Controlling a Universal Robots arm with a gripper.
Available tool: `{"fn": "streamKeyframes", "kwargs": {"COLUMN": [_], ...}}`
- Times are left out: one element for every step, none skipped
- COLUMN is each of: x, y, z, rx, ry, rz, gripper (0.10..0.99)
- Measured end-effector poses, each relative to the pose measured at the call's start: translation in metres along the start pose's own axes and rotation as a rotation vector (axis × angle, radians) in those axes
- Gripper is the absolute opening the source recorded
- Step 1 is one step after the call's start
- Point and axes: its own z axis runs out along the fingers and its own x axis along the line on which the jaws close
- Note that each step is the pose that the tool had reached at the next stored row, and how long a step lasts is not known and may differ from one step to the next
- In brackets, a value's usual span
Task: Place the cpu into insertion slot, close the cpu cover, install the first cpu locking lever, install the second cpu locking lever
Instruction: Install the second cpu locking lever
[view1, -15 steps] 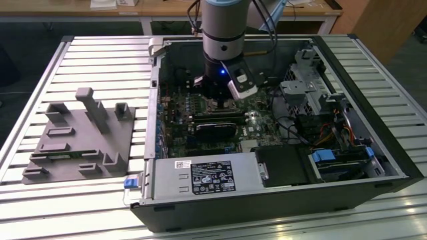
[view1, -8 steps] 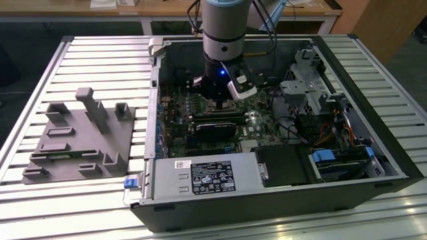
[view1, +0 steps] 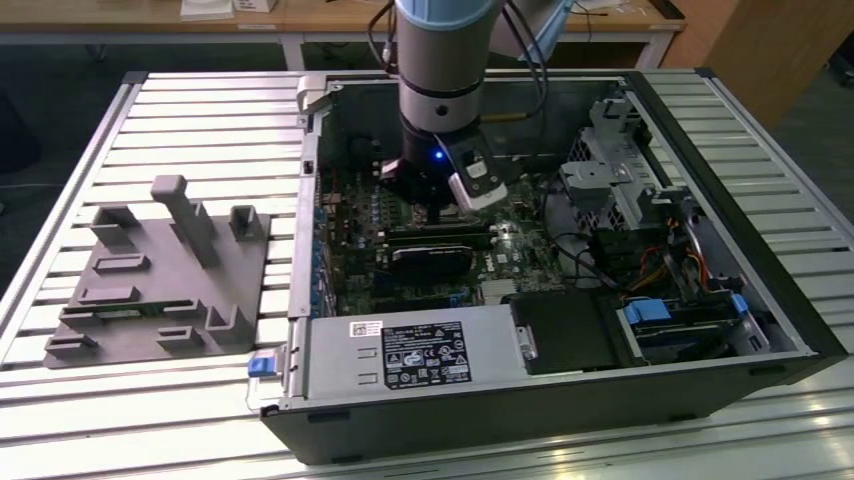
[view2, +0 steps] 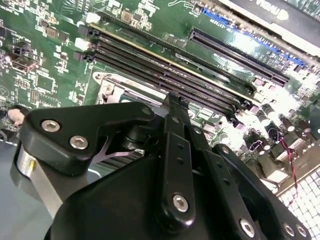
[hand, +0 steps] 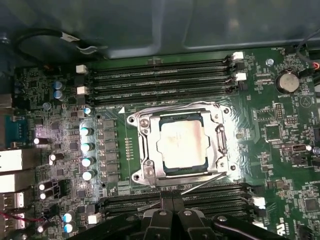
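While you look at the exterior view, the arm reaches down from twelve o'clock into the open computer case, and its gripper hangs just above the green motherboard, at about eleven o'clock from the black card lying there. At nine o'clock from the case, a grey fixture block sits on the slatted metal table. In the first wrist view you can see the cpu lying flat in the insertion slot, its dull silver top facing up. The cpu cover is down over it, its frame lying around the chip's edges with the chip showing through the window. A thin metal locking lever stands out at a slant along the side of the slot nearest the gripper, lifted away from the frame. Long black memory slots run at twelve o'clock from the slot, with more between the slot and the gripper. Its black fingers lie close together with hardly a gap and hold nothing you can see. In the second wrist view the gripper sits just over the slot's silver corner, beside the memory slots.
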Motion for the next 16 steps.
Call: {"fn": "streamKeyframes", "kwargs": {"x": [0.0003, 0.0007, 0.0011, 0.0016, 0.0020, 0.0024, 0.0028, 0.0032, 0.0037, 0.0043, 0.0050, 0.0058, 0.0066, 0.0073, 0.0081, 0.0089], "y": [-0.0010, -0.0018, -0.0026, -0.0034, -0.0043, -0.0054, -0.0068, -0.0085, -0.0104, -0.0120, -0.0136, -0.0149, -0.0161, -0.0173, -0.0183, -0.0193], "z": [0.0004, 0.0008, 0.0012, 0.0016, 0.0021, 0.0025, 0.0029, 0.0031, 0.0035, 0.0039, 0.0044, 0.0050, 0.0056, 0.0062, 0.0067, 0.0074], "rx": [-0.009, -0.018, -0.028, -0.038, -0.047, -0.055, -0.061, -0.066, -0.071, -0.075, -0.081, -0.087, -0.093, -0.100, -0.108, -0.116], "ry": [0.0011, 0.0022, 0.0035, 0.0047, 0.0056, 0.0066, 0.0073, 0.0080, 0.0085, 0.0090, 0.0096, 0.0103, 0.0111, 0.0119, 0.0129, 0.0139], "rz": [-0.001, -0.001, -0.002, -0.002, -0.003, -0.003, -0.004, -0.004, -0.004, -0.005, -0.005, -0.005, -0.005, -0.005, -0.006, -0.006], "gripper": [0.106, 0.106, 0.106, 0.106, 0.106, 0.106, 0.106, 0.106, 0.106, 0.106, 0.106, 0.106, 0.106, 0.106, 0.106, 0.106]}}
